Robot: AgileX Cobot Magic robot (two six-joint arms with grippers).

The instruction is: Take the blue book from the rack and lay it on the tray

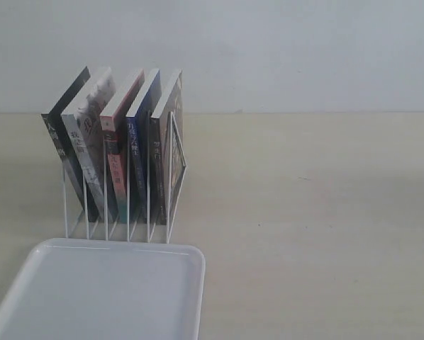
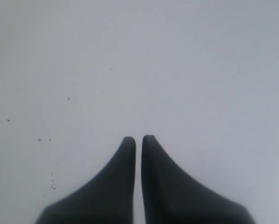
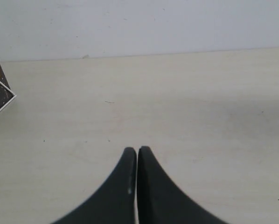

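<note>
Broadly, a pale wood-grain table [image 1: 325, 212] fills the scene, with a plain light wall behind it. At near left lies the tray [image 1: 191, 283], smooth white plastic with rounded corners and a low rim, holding nothing. Just beyond its far edge stands the rack [image 1: 171, 177], thin white wire with upright dividers, carrying five books. The blue book [image 1: 136, 163] sits fourth from the left, spine toward the near side, long axis close to vertical, top leaning right. It is flanked closely by the red-spined book [image 1: 113, 159] on its left and a dark-spined book [image 1: 161, 166] on its right. Both narrow black grippers have jaws drawn together and hold nothing. The left gripper [image 2: 138, 138], showing a hairline gap, is over a plain white surface; the right gripper [image 3: 136, 148] is over the table.
</note>
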